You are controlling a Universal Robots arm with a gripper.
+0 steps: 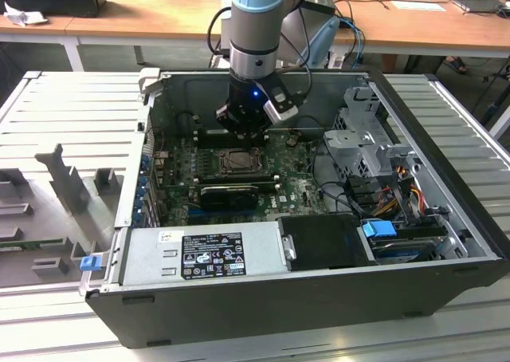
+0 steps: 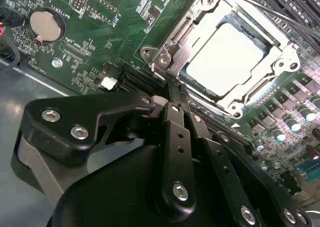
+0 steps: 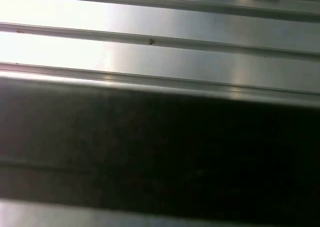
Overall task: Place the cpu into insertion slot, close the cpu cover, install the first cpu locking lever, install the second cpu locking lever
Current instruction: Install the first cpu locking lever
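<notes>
CPU cover (image 2: 235, 62), the silvery hinged frame, lies flat over the insertion slot (image 2: 182, 79) in the second wrist view, and the cpu (image 2: 227, 57) shows pale through its large central cut-out, seated square in the socket. A thin metal lever rod (image 2: 270, 9) runs along one edge of the frame; whether it is latched cannot be told. The socket sits on the green motherboard (image 2: 125, 32), with a round coin battery (image 2: 45, 26) well apart from it and long black memory slots (image 2: 295, 4) just beyond the lever.

The jaws (image 2: 172, 94) are drawn together with nothing between them, their black tips meeting just beside the corner of the cover, close to its screws.

In the exterior view the gripper (image 1: 247, 123) hangs on the arm (image 1: 256, 27) inside the open computer case (image 1: 319, 294), just above the socket (image 1: 237, 163). A grey power supply (image 1: 199, 254) lies along the near wall, a drive cage (image 1: 362, 135) stands at the exterior view's right, and a blue clip (image 1: 378, 228) sits near it. The case rests on a ribbed metal worktop (image 1: 72, 115); a wooden desk (image 1: 143, 15) stands behind.

Pale metal ribs (image 3: 160, 42) above a dark band appear in the first wrist view.
</notes>
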